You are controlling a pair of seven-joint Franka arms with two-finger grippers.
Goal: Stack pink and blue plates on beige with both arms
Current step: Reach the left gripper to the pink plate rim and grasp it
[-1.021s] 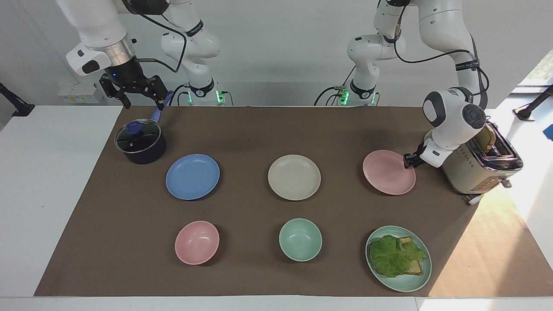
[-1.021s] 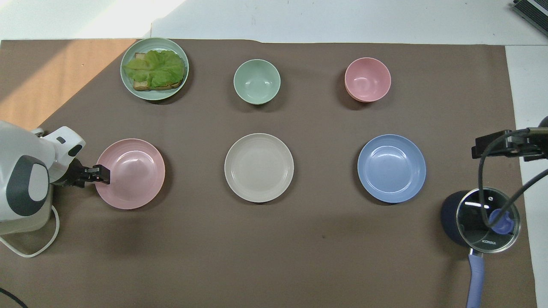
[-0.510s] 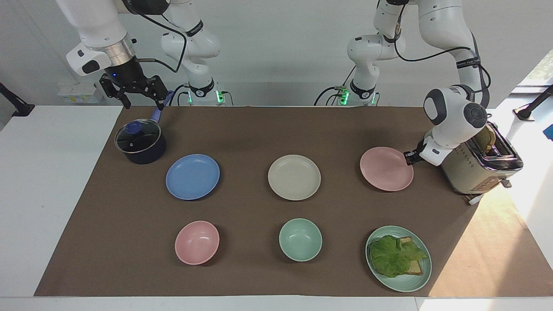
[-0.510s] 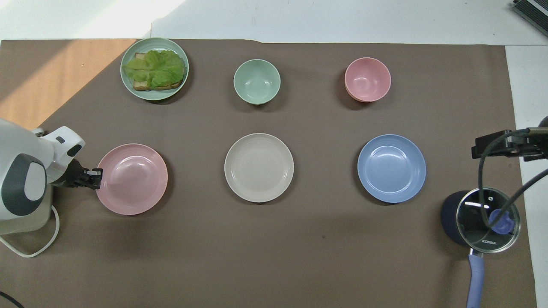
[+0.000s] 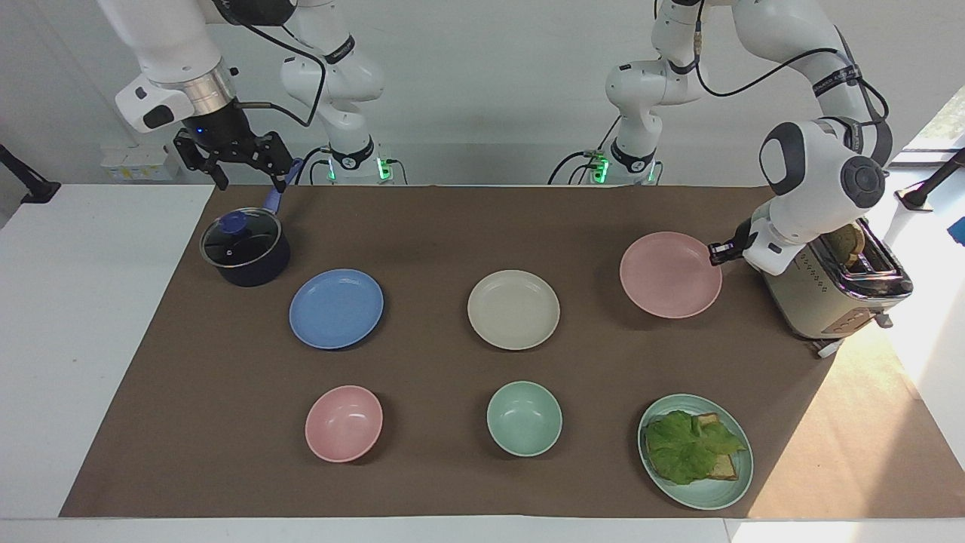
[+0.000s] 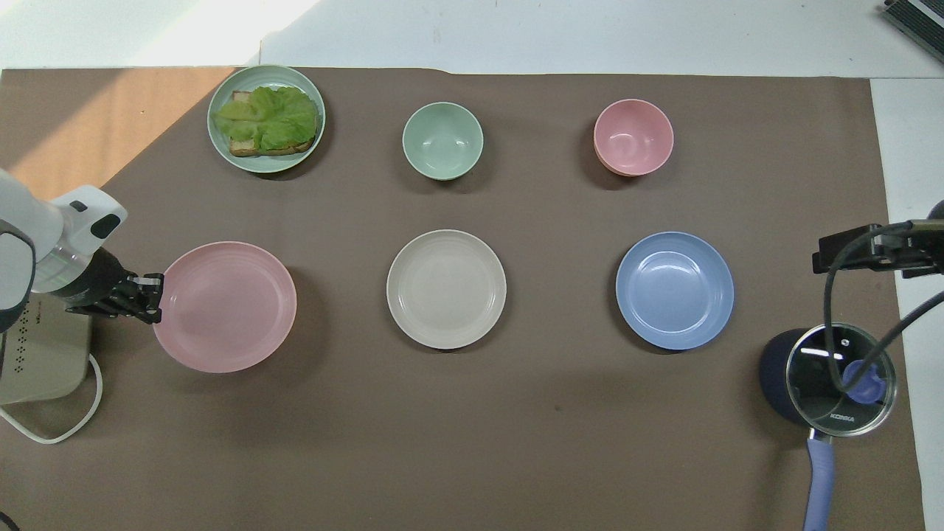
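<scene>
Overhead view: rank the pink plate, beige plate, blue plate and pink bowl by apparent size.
1. pink plate, though it is lifted toward the camera
2. beige plate and blue plate, alike
3. pink bowl

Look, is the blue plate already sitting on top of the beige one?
No, the blue plate lies by itself on the brown mat, apart from the beige plate in the middle.

pink plate (image 5: 669, 274) lifted; blue plate (image 5: 336, 308), beige plate (image 5: 513, 309) flat.

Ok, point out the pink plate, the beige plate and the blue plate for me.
pink plate (image 5: 667, 275), facing view, its middle.
beige plate (image 6: 446, 289), overhead view, its middle.
blue plate (image 5: 336, 308), facing view, its middle.
</scene>
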